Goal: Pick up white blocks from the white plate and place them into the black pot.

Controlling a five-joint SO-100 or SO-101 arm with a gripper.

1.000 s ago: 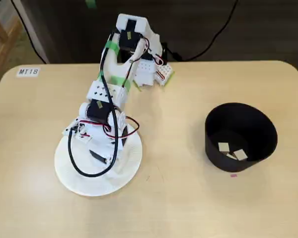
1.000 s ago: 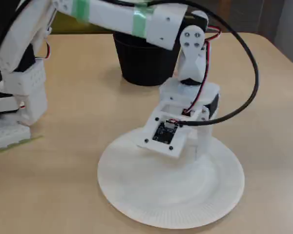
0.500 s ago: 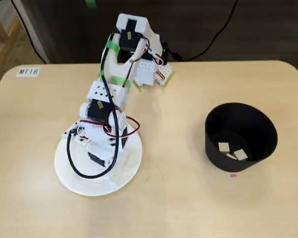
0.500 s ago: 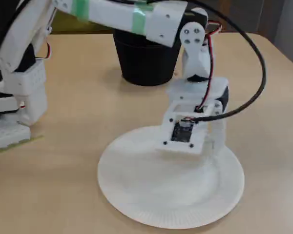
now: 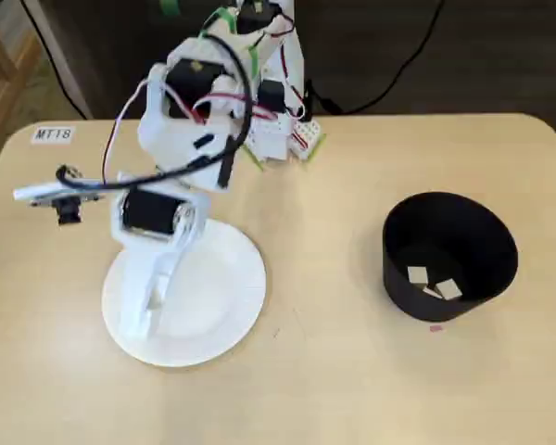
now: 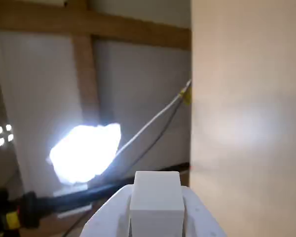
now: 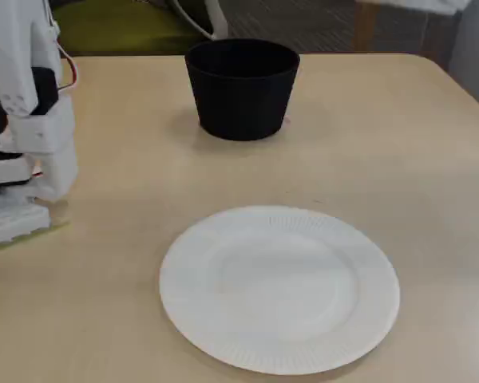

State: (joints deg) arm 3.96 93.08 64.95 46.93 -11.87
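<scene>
Bare white plate (image 7: 279,287); black pot (image 5: 449,255) well apart, white blocks (image 5: 434,282) inside.

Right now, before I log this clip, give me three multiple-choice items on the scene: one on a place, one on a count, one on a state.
1. In the fixed view from above, where does the black pot stand?
A. left of the white plate
B. right of the white plate
C. on the white plate

2. How many white blocks lie on the white plate?
A. none
B. two
C. four

3. What state is the gripper in?
A. open and empty
B. shut on a white block
C. resting inside the black pot

Answers:
1 B: the pot stands apart, to the plate's right.
2 A: the plate is bare in both fixed views.
3 B: the wrist view shows a block clamped between the fingers.
</scene>
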